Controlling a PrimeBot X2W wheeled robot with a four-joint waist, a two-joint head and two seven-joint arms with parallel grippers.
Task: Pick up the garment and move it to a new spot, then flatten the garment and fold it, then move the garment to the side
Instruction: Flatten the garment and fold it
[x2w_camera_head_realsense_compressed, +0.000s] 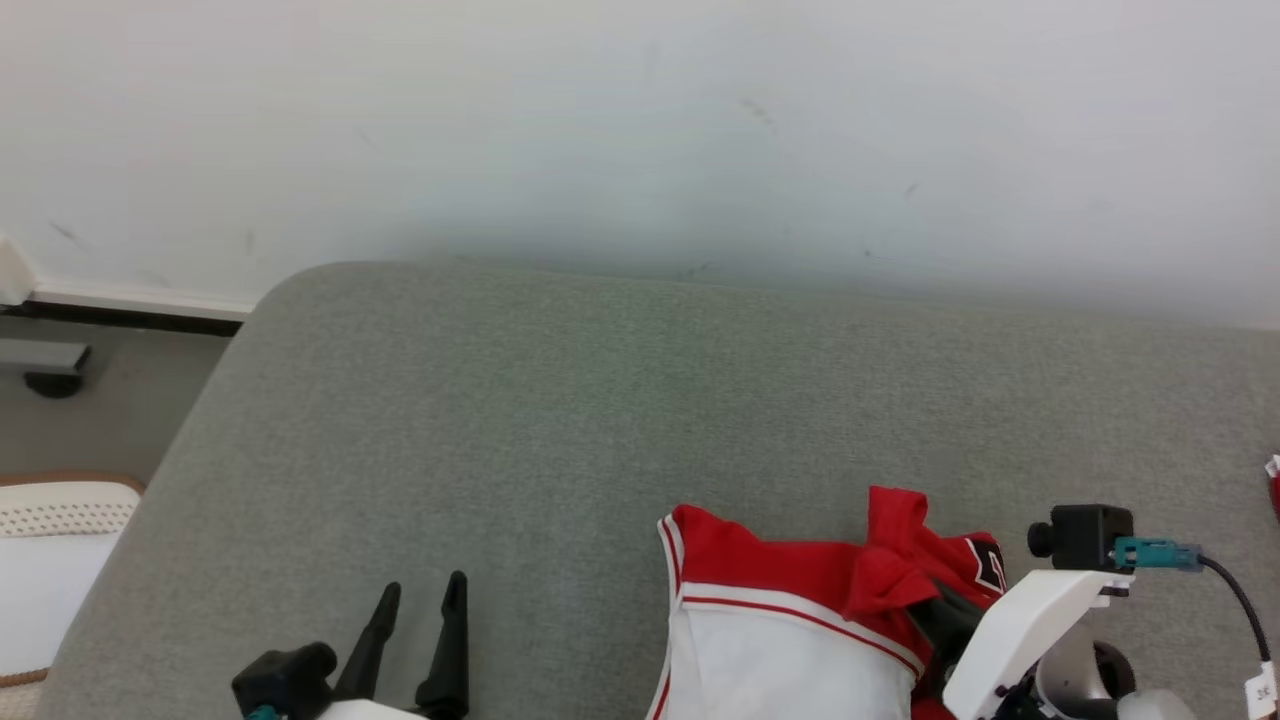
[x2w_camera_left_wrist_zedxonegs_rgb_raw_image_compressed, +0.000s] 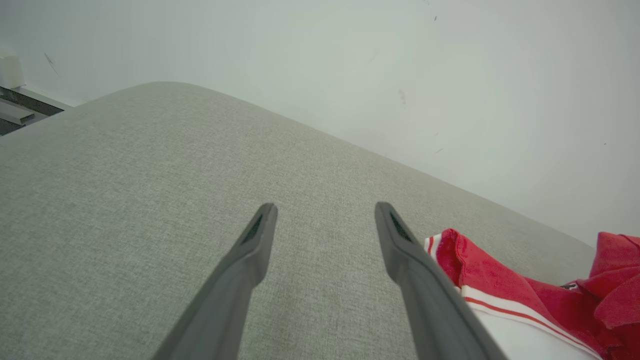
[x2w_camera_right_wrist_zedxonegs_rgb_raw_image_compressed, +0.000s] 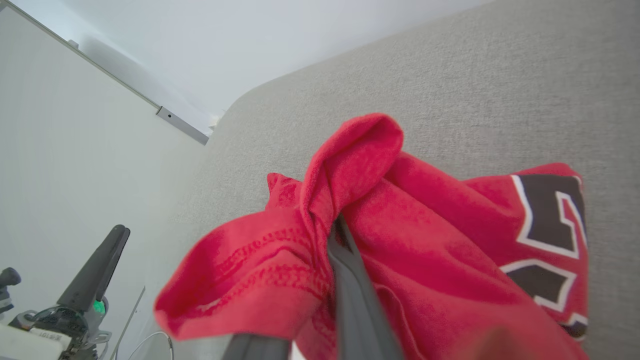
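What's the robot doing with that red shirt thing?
The robot is working on a red and white garment that lies bunched up on a grey padded surface. Its right claw is pinched shut on a fold of the red cloth. Its left claw is open and holds nothing, hanging over the bare grey surface to the left of the garment. The garment is not flat or folded yet.
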